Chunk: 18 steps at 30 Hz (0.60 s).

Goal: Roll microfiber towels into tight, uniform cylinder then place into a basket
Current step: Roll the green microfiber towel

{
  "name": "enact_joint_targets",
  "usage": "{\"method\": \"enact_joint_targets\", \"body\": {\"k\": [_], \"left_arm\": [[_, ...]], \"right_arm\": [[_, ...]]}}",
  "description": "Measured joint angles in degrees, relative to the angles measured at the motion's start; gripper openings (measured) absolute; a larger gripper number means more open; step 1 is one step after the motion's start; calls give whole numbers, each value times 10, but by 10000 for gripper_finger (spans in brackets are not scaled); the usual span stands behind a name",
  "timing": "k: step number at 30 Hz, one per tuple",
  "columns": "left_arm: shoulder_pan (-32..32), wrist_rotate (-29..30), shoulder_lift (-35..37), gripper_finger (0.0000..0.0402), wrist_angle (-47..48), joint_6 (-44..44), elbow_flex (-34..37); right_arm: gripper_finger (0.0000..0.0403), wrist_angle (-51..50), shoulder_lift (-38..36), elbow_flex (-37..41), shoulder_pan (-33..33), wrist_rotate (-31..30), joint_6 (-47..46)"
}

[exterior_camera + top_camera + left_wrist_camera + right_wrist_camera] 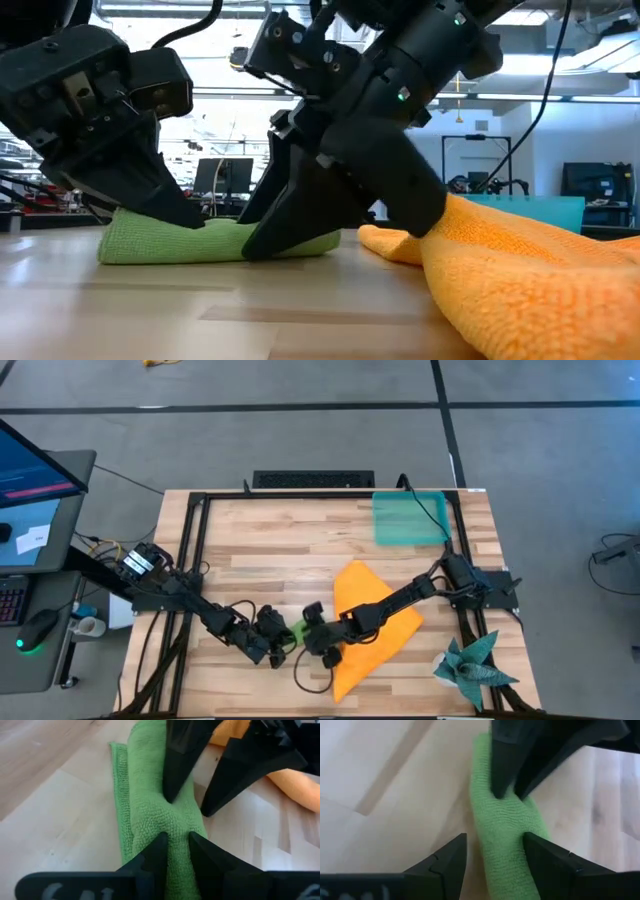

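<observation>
From above, both arms are meeting near the front middle of the table (260, 560). The left claw (281, 650) and the right claw (312, 636) are facing each other over the green towel (294, 632), of which only a small patch is showing between them. The orange towel (372, 622) is lying spread and crumpled under the right arm, and the teal basket (408, 518) is sitting at the far right corner, well apart from both towels. A dark teal spiky plant (472, 665) is resting at the near right corner.

At table height, the green towel (215, 242) is lying as a low roll on the wood, with the left claw (165, 205) pressing on one end and the right claw (300, 215) on the other. The orange towel (520, 270) is heaping just beside it.

In the left wrist view, the left claw (175, 851) is pinching a ridge of green towel (150, 795) between nearly closed fingers.

In the right wrist view, the right claw (495, 855) is standing apart, straddling the green towel (507, 840) with a finger on each side.
</observation>
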State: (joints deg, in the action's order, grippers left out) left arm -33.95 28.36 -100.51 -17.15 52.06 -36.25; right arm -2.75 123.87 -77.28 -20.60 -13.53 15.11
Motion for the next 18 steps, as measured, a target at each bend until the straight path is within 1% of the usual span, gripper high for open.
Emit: {"method": "enact_joint_targets", "body": {"k": [1, 5, 10, 14, 18], "left_arm": [[0, 0, 0, 73, 0, -4, 0], [0, 0, 0, 73, 0, -6, 0], [3, -3, 0, 73, 1, -6, 0], [6, -7, 1, 73, 6, -4, -1], [6, -7, 1, 73, 6, -3, -1]], "right_arm": [[221, -1, 0, 0, 1, -10, 0], [221, -10, 0, 0, 4, -11, 0], [221, -18, -5, -1, -12, -23, 5], [221, -41, -5, -23, -29, -72, 21], [221, -50, -5, -33, -34, -90, 34]]}}
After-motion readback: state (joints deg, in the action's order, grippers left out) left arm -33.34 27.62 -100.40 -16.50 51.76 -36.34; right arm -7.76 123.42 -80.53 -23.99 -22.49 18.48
